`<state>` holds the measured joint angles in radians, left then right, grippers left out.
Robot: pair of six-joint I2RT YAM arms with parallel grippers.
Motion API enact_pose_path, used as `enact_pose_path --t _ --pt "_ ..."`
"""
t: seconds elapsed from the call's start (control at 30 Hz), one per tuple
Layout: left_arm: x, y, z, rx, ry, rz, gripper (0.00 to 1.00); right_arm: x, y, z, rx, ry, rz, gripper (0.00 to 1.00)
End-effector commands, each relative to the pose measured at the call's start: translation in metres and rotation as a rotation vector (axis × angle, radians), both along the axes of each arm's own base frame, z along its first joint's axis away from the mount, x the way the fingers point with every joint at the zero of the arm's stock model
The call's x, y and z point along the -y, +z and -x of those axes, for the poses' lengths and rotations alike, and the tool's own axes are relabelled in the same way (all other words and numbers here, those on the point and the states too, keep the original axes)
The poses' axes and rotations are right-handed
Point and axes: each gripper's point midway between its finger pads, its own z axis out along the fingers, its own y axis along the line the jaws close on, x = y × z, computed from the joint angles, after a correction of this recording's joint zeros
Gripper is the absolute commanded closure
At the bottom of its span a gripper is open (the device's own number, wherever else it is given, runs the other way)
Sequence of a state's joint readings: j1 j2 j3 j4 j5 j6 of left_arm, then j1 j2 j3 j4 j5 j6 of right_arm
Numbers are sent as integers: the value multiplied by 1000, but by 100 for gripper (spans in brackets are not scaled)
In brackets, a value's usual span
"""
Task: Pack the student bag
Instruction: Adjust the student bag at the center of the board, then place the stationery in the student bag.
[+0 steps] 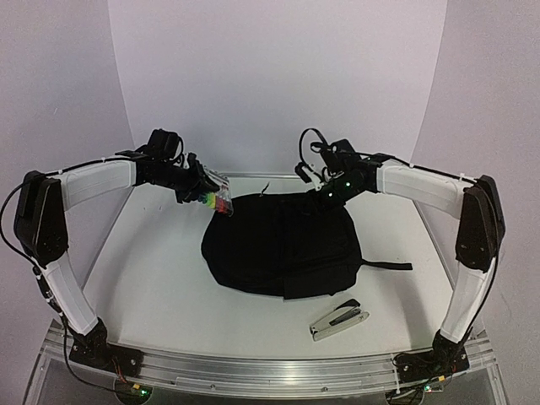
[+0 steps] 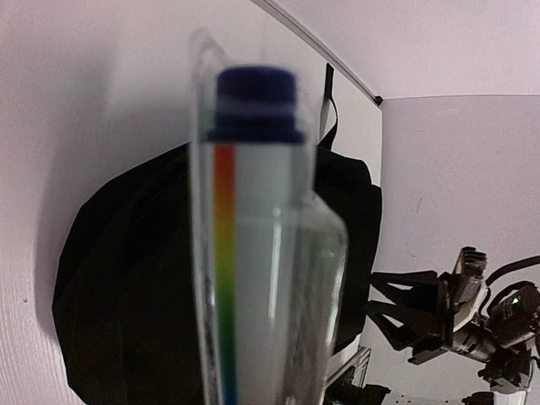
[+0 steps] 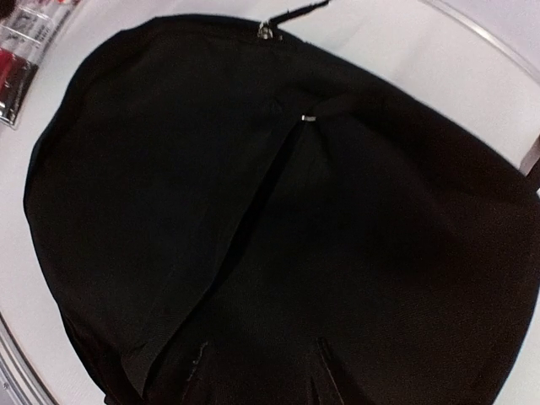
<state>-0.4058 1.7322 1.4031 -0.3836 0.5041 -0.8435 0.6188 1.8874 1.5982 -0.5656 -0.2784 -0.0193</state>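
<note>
The student bag [image 1: 283,245] is a large black backpack lying flat in the middle of the table. My left gripper [image 1: 197,186] is shut on a clear pack of coloured markers [image 1: 218,199] and holds it in the air over the bag's far left edge. In the left wrist view the pack [image 2: 261,253] fills the middle and hides the fingers. My right gripper [image 1: 325,192] is at the bag's far edge. In the right wrist view its dark fingers [image 3: 196,371] stand partly apart with black bag fabric [image 3: 253,211] bunched between them. A fold runs to a zipper pull [image 3: 308,118].
A silver and black stapler [image 1: 337,321] lies on the table in front of the bag, to the right. A black strap [image 1: 388,266] trails from the bag's right side. White walls close in the back and both sides.
</note>
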Motion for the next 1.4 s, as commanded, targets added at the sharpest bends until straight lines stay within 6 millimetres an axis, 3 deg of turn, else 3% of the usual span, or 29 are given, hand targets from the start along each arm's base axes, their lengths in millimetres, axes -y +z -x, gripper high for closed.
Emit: enact_pose_path --t 0.0,0.17,0.3,0.33,0.4,0.5,0.6,0.67,0.77,0.97,1.2,1.37 --pt "10 29 -12 95 -18 29 100 -3 -38 13 -78 -49 84 61" --pt "13 27 -14 91 -12 33 100 -28 -49 19 -71 -51 117 44" --pt "14 28 -14 95 -12 36 100 -46 -51 24 -60 -61 123 22" --pt "14 29 -14 98 -13 35 100 -48 -54 27 -60 -60 135 21" --pt "14 30 -13 103 -12 33 100 -47 -67 31 -61 -58 176 22" --pt "13 30 -11 103 -11 27 100 -24 -101 29 -63 -90 294 28" --pt "11 31 -10 106 -10 21 100 17 -122 15 -90 -150 373 46" --pt "11 32 -9 110 -13 20 100 36 -121 9 -78 -169 402 61" --pt "13 31 -9 107 -22 25 100 56 -101 -4 -57 -178 377 73" --pt "28 23 -10 100 -74 45 100 63 -44 -34 51 -131 311 99" --pt "68 35 -10 147 -183 121 100 41 8 -39 68 -153 124 100" --pt "114 44 -2 156 -322 232 100 45 34 -46 102 -231 63 100"
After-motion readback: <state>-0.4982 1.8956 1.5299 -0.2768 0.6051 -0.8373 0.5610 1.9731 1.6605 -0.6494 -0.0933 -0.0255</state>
